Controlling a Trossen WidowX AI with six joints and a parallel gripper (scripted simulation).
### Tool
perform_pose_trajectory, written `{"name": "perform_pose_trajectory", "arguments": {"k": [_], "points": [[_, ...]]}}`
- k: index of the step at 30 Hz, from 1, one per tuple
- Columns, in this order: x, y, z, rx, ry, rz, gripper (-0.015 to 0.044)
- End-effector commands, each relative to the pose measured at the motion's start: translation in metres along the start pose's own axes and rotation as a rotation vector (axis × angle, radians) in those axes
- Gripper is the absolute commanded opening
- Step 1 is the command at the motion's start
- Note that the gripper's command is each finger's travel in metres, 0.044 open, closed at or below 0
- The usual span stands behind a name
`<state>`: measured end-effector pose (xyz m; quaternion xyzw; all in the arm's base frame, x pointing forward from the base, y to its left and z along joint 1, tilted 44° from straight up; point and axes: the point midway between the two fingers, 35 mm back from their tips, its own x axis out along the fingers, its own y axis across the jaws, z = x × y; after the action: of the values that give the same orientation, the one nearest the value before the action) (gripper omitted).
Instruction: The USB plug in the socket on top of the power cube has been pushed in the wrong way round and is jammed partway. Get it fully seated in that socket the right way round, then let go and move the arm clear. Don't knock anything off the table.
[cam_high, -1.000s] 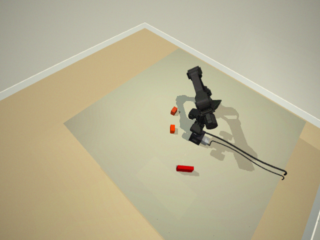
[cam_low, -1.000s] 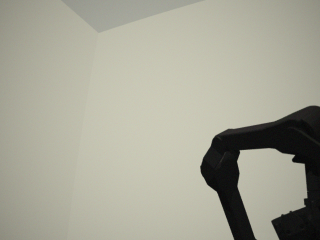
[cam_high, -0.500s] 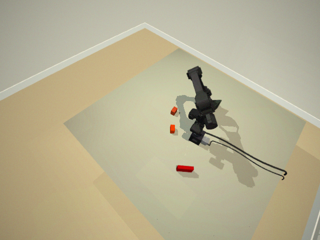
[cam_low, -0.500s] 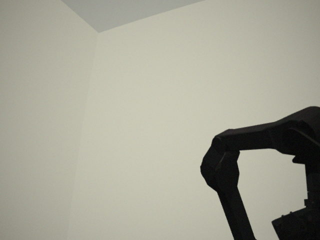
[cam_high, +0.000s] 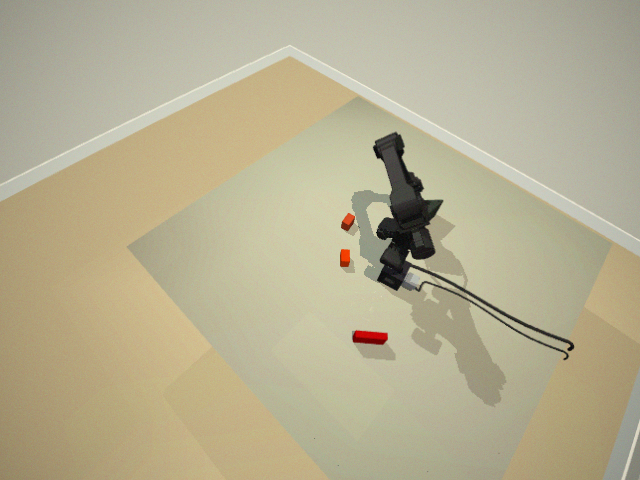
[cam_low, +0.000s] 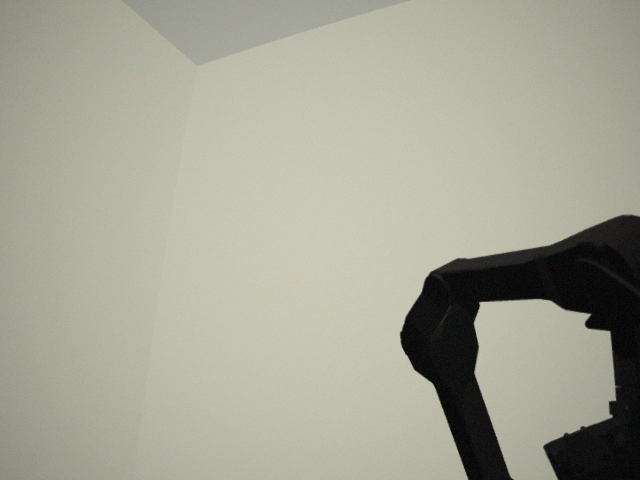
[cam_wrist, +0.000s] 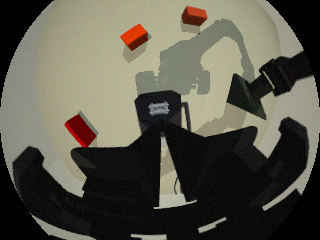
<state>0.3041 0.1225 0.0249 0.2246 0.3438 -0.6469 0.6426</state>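
The power cube (cam_high: 391, 280) (cam_wrist: 144, 111) is a dark block with a pale grey fitting (cam_wrist: 159, 108) on the face toward the wrist camera. A white block (cam_high: 412, 280) adjoins its right side in the top view. My gripper (cam_high: 395, 269) (cam_wrist: 162, 124) is over the cube, fingertips together at its near edge in the wrist view. It is shut on something very thin, taken to be the USB plug; the fingers hide it. How deep it sits and which way round it is cannot be seen. The exterior view shows only arm links.
A thick black cable (cam_high: 485, 299) and a thinner cable (cam_high: 494, 317) run right from the cube area. Two orange blocks (cam_high: 347, 221) (cam_high: 344, 257) (cam_wrist: 194, 16) (cam_wrist: 134, 37) and a red bar (cam_high: 370, 337) (cam_wrist: 81, 130) lie on the pale surface. A dark cone (cam_high: 434, 208) (cam_wrist: 245, 97) is part of the arm.
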Motion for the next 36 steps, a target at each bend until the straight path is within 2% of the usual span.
{"name": "perform_pose_trajectory", "arguments": {"k": [1,36], "points": [[0.0007,-0.0003,0.0006,-0.005,-0.001,0.001,0.0000],[0.0049,-0.0008,0.0006,-0.014,-0.001,0.001,0.0000]]}}
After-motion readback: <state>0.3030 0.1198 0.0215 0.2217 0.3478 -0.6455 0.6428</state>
